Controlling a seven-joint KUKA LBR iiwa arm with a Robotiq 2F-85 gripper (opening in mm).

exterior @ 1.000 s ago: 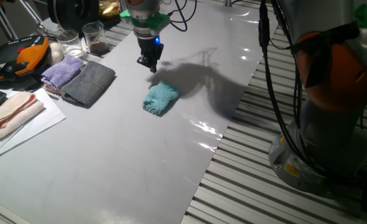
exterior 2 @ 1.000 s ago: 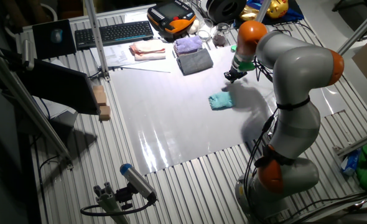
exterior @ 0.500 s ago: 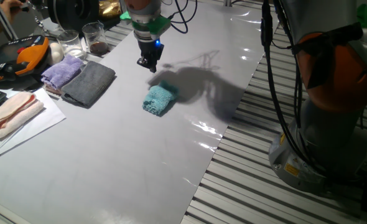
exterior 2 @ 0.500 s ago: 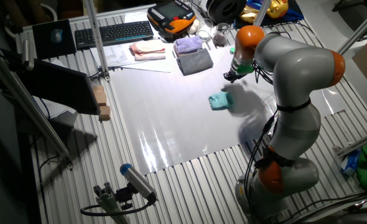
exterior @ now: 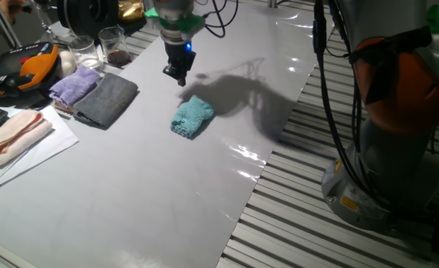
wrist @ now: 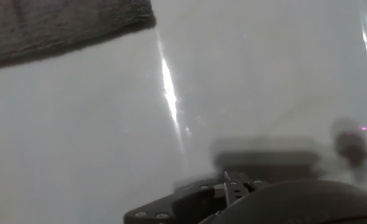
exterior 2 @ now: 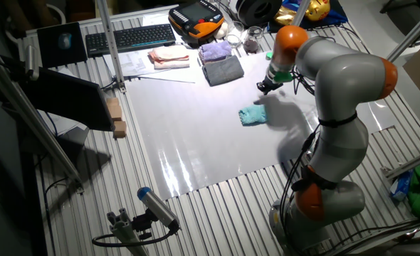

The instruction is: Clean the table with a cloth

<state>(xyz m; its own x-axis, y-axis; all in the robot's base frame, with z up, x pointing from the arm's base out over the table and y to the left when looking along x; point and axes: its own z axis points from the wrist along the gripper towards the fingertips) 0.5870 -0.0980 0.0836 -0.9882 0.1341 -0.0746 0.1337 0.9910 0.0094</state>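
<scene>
The teal cloth point(exterior: 192, 117) point(exterior 2: 253, 115) lies bunched on the glossy pale table point(exterior: 130, 193) point(exterior 2: 189, 142), near its middle. My gripper point(exterior: 178, 77) point(exterior 2: 261, 88) hangs just behind the cloth, a little above the tabletop and not touching it. Its fingers look pressed together with nothing between them. The hand view shows bare table point(wrist: 109, 124), the edge of the dark grey cloth and the dark underside of the hand; the teal cloth is out of that view.
A dark grey folded cloth point(exterior: 108, 99) point(wrist: 59, 28) and a lilac cloth point(exterior: 76, 84) lie left of the gripper. Behind them stand glasses point(exterior: 114, 45) and an orange-black pendant point(exterior: 33, 67). A pink cloth point(exterior: 11, 134) rests on paper at the left. The table's right edge point(exterior: 268, 164) borders slatted metal.
The gripper hardly moved, staying behind the cloth. The teal cloth lies in the same spot.
</scene>
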